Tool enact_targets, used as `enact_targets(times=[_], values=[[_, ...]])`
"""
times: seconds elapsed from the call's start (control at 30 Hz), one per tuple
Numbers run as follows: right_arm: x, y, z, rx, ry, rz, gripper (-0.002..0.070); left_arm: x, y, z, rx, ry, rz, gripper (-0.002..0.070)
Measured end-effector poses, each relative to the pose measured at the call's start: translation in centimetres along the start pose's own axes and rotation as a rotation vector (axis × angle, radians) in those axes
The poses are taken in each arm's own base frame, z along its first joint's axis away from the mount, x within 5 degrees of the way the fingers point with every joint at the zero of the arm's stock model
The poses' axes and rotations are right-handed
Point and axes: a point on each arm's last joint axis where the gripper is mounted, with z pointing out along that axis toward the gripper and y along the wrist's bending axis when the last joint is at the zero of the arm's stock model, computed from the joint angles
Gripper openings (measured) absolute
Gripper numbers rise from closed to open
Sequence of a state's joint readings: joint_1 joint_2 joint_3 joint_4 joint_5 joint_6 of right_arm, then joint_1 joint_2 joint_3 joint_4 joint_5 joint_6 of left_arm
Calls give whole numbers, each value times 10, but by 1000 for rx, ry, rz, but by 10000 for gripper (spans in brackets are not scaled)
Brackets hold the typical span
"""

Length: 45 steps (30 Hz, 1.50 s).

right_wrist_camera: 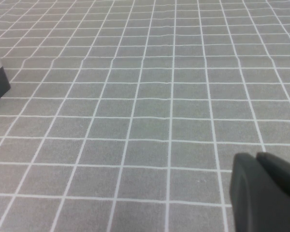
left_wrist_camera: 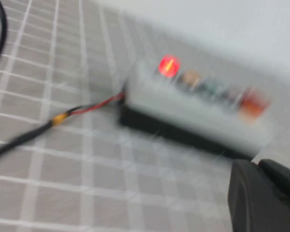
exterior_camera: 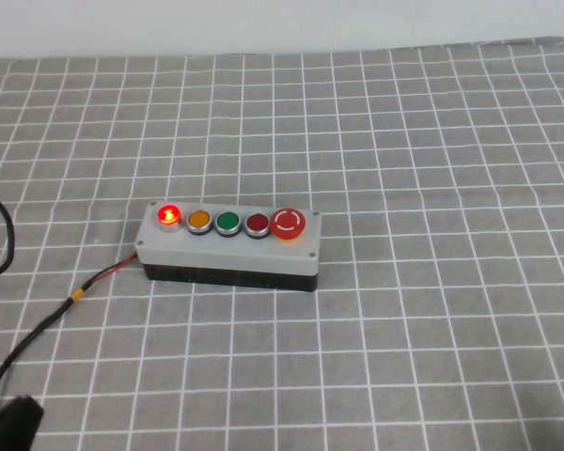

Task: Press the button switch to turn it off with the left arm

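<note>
The button switch [exterior_camera: 169, 215] is a small round red button, lit, at the left end of the grey box [exterior_camera: 227, 249], next to the orange button [exterior_camera: 199, 221]. It also shows, blurred and glowing, in the left wrist view [left_wrist_camera: 168, 66]. My left gripper [left_wrist_camera: 256, 166] is shut and empty, well above the table and on the near side of the box, apart from it. In the high view only a black bit of the left arm [exterior_camera: 9, 425] shows at the bottom left corner. My right gripper [right_wrist_camera: 256, 157] is shut and empty over bare cloth, outside the high view.
The box also carries a green button [exterior_camera: 227, 223], a darker red button [exterior_camera: 257, 224] and a large red mushroom button [exterior_camera: 288, 224]. A red and black cable [exterior_camera: 75, 296] runs from the box's left end towards the near left. Grey gridded cloth [exterior_camera: 432, 329] covers the table.
</note>
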<state>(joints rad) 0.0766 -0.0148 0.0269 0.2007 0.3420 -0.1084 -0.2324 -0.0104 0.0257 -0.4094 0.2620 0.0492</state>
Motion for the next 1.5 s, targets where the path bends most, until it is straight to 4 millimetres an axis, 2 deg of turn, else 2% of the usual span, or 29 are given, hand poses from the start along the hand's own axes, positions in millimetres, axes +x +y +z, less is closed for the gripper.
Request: enact_targets(times=[0.13,0.33,0.4,0.57,0.73,0.9,1.07,1.17,1.3,1.5], values=[[0,0,0,0,0,0,-17,-9,-2,0,35,-96,-219,-3],[0,0,0,0,0,0,-17,-17,-3,-2,46,-165,-296,-3],[0,0,0,0,0,0,-17,-29,-10,-4,63,-138,-297,-3],[0,0,0,0,0,0,-18,-76,-36,-1,77,40,-169,-3],[0,0,0,0,0,0,-17,-114,-48,22,-10,346,63,-3],[0,0,0,0,0,0,-17,-158,-54,59,-90,607,203,-3],[0,0,0,0,0,0,-17,-176,-57,117,-59,745,259,-3],[0,0,0,0,0,0,-17,-179,-56,155,-33,792,271,-3],[0,0,0,0,0,0,-17,-170,-49,199,-25,874,281,-3],[0,0,0,0,0,0,-17,-155,-39,246,-12,950,283,-3]])
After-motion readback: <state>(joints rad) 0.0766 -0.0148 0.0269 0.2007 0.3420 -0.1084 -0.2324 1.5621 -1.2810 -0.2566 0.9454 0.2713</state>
